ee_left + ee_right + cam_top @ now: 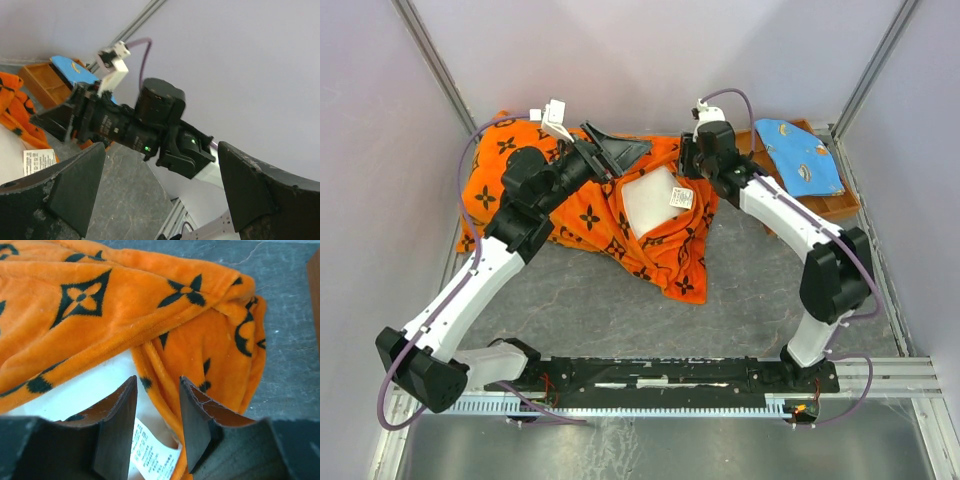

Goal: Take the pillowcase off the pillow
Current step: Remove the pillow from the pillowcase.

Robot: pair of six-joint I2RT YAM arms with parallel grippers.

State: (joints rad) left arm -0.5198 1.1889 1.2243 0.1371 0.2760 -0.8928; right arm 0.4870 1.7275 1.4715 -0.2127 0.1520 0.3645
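The orange pillowcase (670, 255) with black motifs lies bunched across the back of the table. Its opening shows a patch of the white pillow (648, 200) with a paper label (681, 198). My left gripper (620, 152) hovers wide open over the pillowcase, holding nothing; its wrist view looks across at the right arm (150, 125). My right gripper (692, 165) is at the opening's right edge. In the right wrist view the right gripper (157, 381) stands apart around the pillowcase (100, 300) hem, not pinching it, with pillow (85, 390) and label (150, 450) below.
A wooden tray (840, 205) sits at the back right with a light-blue patterned cloth (800, 155) draped over it. Pale walls close in the back and sides. The grey tabletop (620, 310) runs to the arm bases on the front rail (670, 375).
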